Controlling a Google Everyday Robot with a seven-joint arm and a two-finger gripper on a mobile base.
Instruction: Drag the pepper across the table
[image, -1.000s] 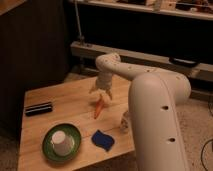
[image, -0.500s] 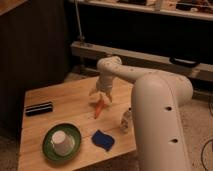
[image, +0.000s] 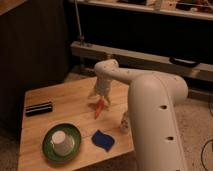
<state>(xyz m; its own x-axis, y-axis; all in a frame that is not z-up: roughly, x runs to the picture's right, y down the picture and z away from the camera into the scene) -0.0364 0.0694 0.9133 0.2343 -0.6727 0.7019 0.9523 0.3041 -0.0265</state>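
1. Pepper (image: 98, 110) is small, long and orange-red, and its thin end points toward the front of the table (image: 60, 97).
2. It lies flat on the wood near the middle of the table, a bit to the right.
3. Gripper (image: 100, 96) is white and sits right over the top end of the pepper, but does not touch it.
4. The gripper is open and not holding the pepper.
5. The top of the pepper is hidden under the gripper, so only the lower part shows.
6. The big white arm (image: 152, 110) bends over the right side of the table and covers that edge.
7. A small pale thing (image: 123, 121) stands just beside the arm. Part of it is hidden, and I cannot tell what it is.
8. A white cup (image: 61, 142) sits on a green plate (image: 46, 146) near the front left corner.
9. A blue thing (image: 102, 140) lies flat between the plate and the arm.
10. A black bar (image: 39, 108) lies near the left edge, well apart from the pepper.
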